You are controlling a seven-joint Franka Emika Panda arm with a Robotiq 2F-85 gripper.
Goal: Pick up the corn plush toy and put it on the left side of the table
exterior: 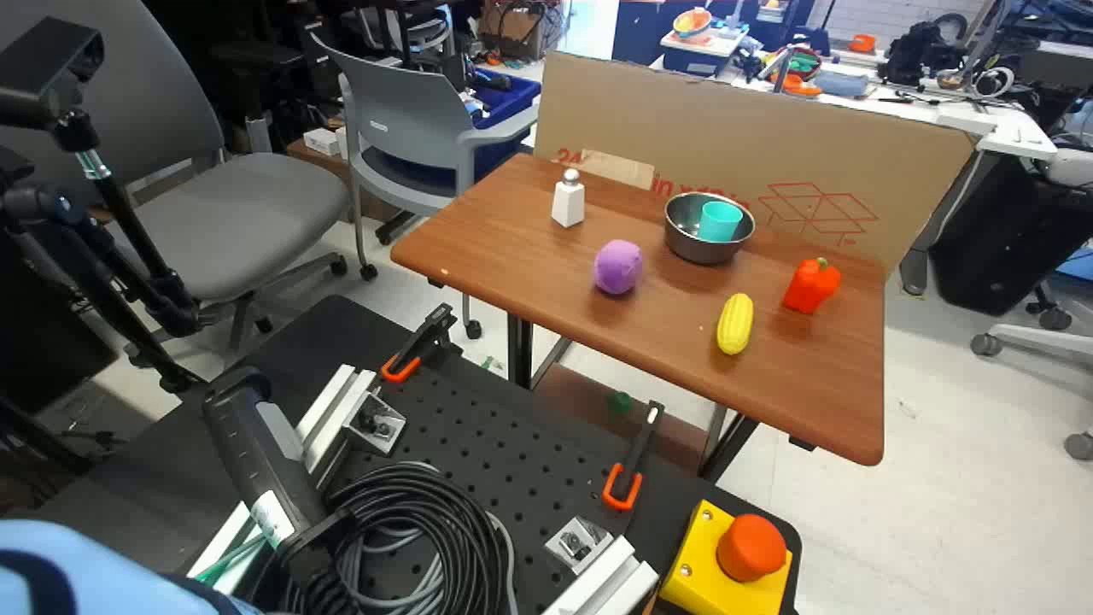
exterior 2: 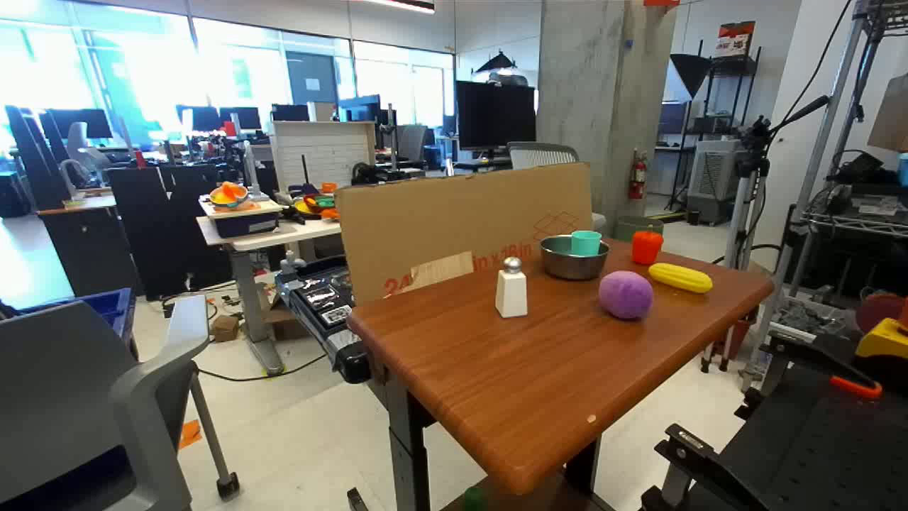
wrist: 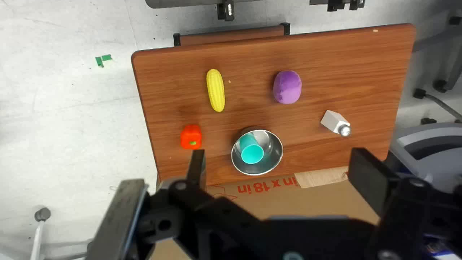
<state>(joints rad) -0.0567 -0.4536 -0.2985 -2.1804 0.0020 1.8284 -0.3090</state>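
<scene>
The corn plush toy (exterior: 735, 324) is a small bright yellow oblong lying on the brown wooden table (exterior: 504, 248). In an exterior view it lies right of the purple ball (exterior 2: 626, 295). The wrist view shows the corn plush toy (wrist: 216, 90) in full, left of the purple ball (wrist: 287, 87). My gripper (wrist: 279, 159) shows only in the wrist view. Its two black fingers are wide apart with nothing between them. It is high above the table and apart from the toy. Neither exterior view shows the gripper.
A metal bowl (wrist: 257, 169) with a teal cup (wrist: 251, 150) inside stands near the cardboard panel (exterior: 751, 145) along the back edge. An orange-red pepper toy (exterior: 812, 285) stands near the corn. A white shaker (exterior: 568, 201) stands at the table's other end.
</scene>
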